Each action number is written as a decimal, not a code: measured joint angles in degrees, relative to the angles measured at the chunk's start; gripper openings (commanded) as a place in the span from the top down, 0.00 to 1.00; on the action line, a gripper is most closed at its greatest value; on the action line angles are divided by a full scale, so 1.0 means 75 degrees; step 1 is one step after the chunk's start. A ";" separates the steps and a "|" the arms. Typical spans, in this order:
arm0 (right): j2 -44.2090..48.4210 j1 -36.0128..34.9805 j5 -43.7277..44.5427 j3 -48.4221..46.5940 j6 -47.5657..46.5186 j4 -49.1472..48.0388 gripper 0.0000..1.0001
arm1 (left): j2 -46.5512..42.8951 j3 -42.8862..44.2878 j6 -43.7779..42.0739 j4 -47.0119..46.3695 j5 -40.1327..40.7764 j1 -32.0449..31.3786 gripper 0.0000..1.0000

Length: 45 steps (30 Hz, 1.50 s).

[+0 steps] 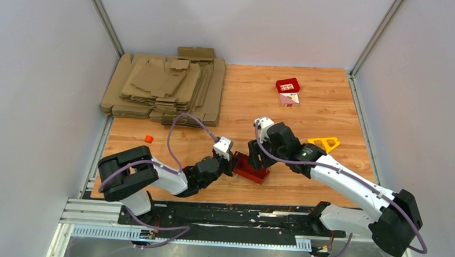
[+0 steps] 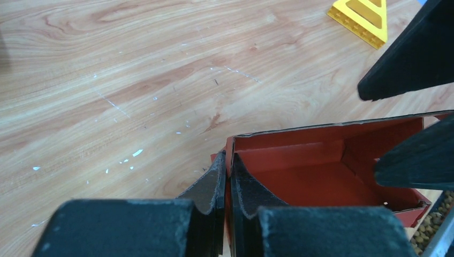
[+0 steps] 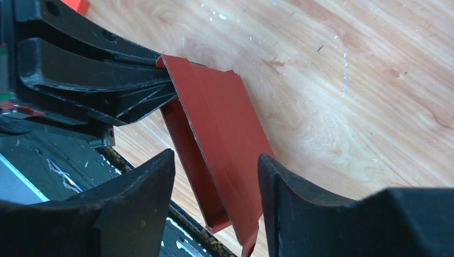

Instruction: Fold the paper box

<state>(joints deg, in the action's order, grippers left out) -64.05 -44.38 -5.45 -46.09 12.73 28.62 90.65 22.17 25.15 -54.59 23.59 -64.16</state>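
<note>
The red paper box (image 1: 252, 171) sits partly formed near the table's front edge, its open inside (image 2: 321, 171) facing the left wrist camera. My left gripper (image 2: 228, 163) is shut on the box's left wall, one finger inside and one outside; from above, the left gripper (image 1: 233, 163) meets the box's left end. My right gripper (image 3: 217, 158) stands open astride the box's (image 3: 219, 123) other end, with a gap showing on each side of the card. From above, the right gripper (image 1: 257, 159) hangs over the box.
A stack of brown cardboard sheets (image 1: 163, 88) lies at the back left. A small red tile with windows (image 1: 288, 85) is at the back right, a yellow triangle (image 1: 324, 143) to the right, and a small orange block (image 1: 149, 139) to the left. A black rail (image 1: 227, 215) runs along the near edge.
</note>
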 measured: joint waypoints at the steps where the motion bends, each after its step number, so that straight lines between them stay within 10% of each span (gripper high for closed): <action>1: -0.0061 -0.0061 0.0029 0.0000 -0.0017 0.0029 0.49 | 0.0009 -0.0047 -0.0017 -0.0093 -0.0061 0.0003 0.91; 12: -0.0769 -0.1411 0.1035 0.0017 -0.0087 0.0195 0.64 | -0.0020 -0.0356 -0.0251 -0.0475 -0.0761 0.0000 0.61; 15: -0.0924 -0.1754 0.1396 0.0082 -0.0023 0.0189 0.66 | -0.0452 -0.0338 -0.0178 0.0367 -0.1008 0.0000 0.42; 21: -0.1253 -0.2011 0.1973 0.0160 0.0213 -0.0026 0.67 | -0.1918 0.0469 -0.0146 0.3669 -0.1090 -0.0009 0.36; 32: -0.1542 -0.2465 0.2597 0.0154 0.0315 -0.0230 0.64 | -0.3620 0.0595 0.0207 0.6615 -0.1702 0.0670 0.54; 45: -0.1189 -0.2483 0.2215 0.0154 0.0490 0.0201 0.11 | -0.2527 0.0525 0.0950 0.6114 -0.3200 0.2652 0.82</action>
<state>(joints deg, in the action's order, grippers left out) -72.97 -63.00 11.16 -44.93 16.40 30.13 71.70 26.11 32.27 -8.73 -0.40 -44.27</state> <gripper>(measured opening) 0.851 0.257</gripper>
